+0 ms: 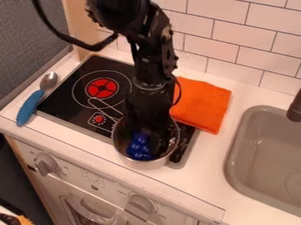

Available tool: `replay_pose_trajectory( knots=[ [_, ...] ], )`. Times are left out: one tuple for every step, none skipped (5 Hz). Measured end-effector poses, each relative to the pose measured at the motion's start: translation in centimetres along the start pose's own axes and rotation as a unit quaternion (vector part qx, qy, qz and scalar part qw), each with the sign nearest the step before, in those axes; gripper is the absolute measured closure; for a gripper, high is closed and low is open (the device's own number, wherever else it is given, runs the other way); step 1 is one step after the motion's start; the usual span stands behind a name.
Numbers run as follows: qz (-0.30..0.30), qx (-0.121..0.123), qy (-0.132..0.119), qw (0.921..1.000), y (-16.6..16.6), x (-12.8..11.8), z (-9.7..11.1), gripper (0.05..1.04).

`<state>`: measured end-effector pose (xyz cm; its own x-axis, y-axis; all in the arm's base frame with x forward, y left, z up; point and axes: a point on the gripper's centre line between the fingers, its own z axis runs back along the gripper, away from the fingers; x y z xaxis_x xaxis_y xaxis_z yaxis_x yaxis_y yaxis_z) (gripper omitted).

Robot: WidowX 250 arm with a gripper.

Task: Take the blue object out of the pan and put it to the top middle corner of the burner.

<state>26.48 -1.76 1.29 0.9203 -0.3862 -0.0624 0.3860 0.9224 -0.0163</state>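
Observation:
The gripper hangs down from the top of the view into the metal pan, and whether it holds anything is hard to make out. A blue object lies inside the pan, right beside the gripper's lower end. The pan stands on the front right part of the black burner, with its handle pointing to the back left. Part of the pan's inside and the burner's middle are hidden behind the arm.
An orange cloth lies right of the burner at the back. A spoon with a blue handle rests at the left edge. The grey sink and its dark faucet are at the right. A tiled wall stands behind.

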Motion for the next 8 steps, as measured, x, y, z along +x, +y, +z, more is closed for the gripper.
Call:
replay_pose_trajectory(
  knots=[
    [0.008,-0.003,0.002,1.0,0.0,0.1,0.0,0.292],
    [0.006,-0.014,-0.002,0.9999,-0.1,0.5,0.7,0.292],
    [0.025,-0.027,-0.058,0.9976,0.6,2.1,4.5,0.292],
    [0.048,-0.04,-0.101,0.993,2.2,4.1,7.7,0.292],
    [0.086,-0.028,-0.091,0.9917,5.4,7.6,8.2,0.292],
    [0.123,-0.016,-0.055,0.9907,8.6,9.7,5.8,0.292],
    [0.147,-0.011,-0.029,0.9886,10.3,9.7,4.2,0.292],
    [0.158,-0.004,-0.018,0.9872,11.0,9.5,3.8,0.292]
  ],
)
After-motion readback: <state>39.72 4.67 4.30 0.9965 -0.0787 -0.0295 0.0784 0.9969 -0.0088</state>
